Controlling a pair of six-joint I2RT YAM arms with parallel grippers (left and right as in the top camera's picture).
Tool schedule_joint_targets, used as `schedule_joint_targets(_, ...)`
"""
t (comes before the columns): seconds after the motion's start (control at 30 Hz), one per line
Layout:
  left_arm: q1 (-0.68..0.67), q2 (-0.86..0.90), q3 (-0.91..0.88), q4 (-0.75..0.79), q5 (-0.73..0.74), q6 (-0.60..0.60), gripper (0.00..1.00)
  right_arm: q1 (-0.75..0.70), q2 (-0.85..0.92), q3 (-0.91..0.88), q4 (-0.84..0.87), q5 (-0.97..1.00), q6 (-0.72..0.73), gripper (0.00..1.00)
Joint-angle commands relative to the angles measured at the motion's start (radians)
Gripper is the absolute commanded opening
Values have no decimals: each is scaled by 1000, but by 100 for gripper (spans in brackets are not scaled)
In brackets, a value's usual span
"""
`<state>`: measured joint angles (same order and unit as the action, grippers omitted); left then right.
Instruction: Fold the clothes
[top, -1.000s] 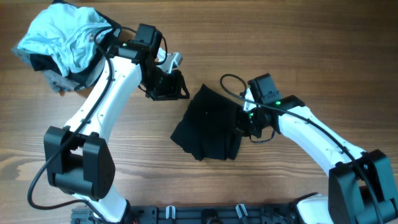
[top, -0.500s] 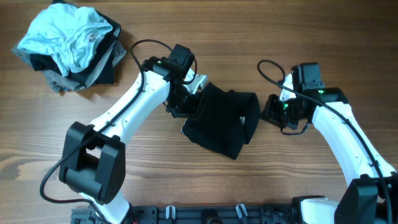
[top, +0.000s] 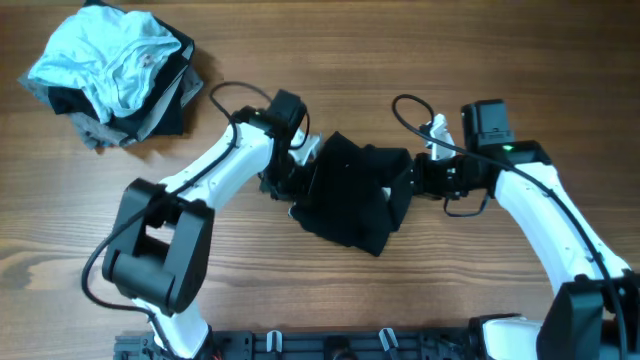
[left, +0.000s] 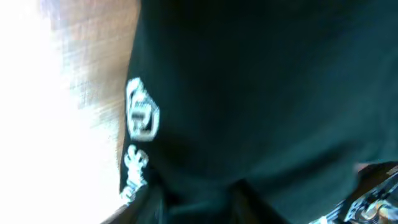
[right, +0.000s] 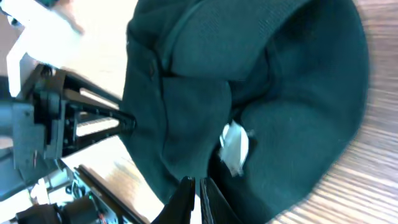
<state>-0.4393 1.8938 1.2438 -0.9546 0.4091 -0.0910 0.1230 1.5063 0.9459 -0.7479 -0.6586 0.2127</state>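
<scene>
The clothes, a black shirt (top: 350, 195), lie bunched in the middle of the table. My left gripper (top: 300, 178) is at the shirt's left edge. In the left wrist view black fabric (left: 261, 93) fills most of the frame and a fold of it lies between the dark, blurred fingers (left: 155, 205). My right gripper (top: 414, 182) is at the shirt's right edge. Its fingers are pressed together (right: 196, 183) with nothing between them, their tips against the fabric. A small white tag (right: 235, 146) shows in the folds just beyond them.
A pile of other garments sits at the far left corner, a light-blue one (top: 105, 60) on top of grey (top: 95, 132) and dark pieces. Bare wooden table (top: 480, 70) surrounds the shirt. The arm bases stand along the front edge.
My left gripper has lowered to the shirt's left edge. My right gripper came off the shirt, drew away right, then returned to its right edge. The shirt has shifted.
</scene>
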Motion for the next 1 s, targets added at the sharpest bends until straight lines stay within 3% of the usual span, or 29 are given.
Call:
schedule_joint_targets(0.0, 35, 11, -14, 8, -11, -6, 18, 55, 79, -71, 75, -14, 163, 7)
schedule_joint_targets(0.1, 63, 12, -13, 116, -79, -6, 30, 92, 153, -91, 131, -15, 240, 4)
schedule_joint_targets(0.2, 95, 12, 16, 192, -81, -6, 31, 96, 141, -87, 161, -14, 238, 4)
schedule_joint_targets(0.3, 132, 8, 105, 89, -63, -6, 35, 96, 75, -66, 164, -11, 225, 5)
schedule_joint_targets(0.43, 168, 4, 251, -139, 64, -6, 57, 96, -51, -53, 160, 18, 181, 11)
schedule_joint_targets(0.5, 169, -1, 261, -182, 182, -6, 74, 96, -93, -53, 162, 34, 184, 16)
schedule_joint_targets(0.57, 156, 1, 260, -227, 257, -6, 80, 96, -97, -53, 173, 34, 196, 19)
schedule_joint_targets(0.67, 116, 1, 245, -284, 253, -7, 82, 96, -74, -56, 207, 38, 219, 20)
schedule_joint_targets(0.77, 85, 1, 171, -267, 248, -59, 82, 96, -17, -56, 226, 110, 359, 5)
schedule_joint_targets(0.9, 82, 1, -8, -123, 249, -229, 80, 96, 102, -56, 210, 157, 563, 4)
schedule_joint_targets(0.97, 83, 1, -90, -29, 254, -319, 81, 96, 141, -56, 216, 144, 583, 4)
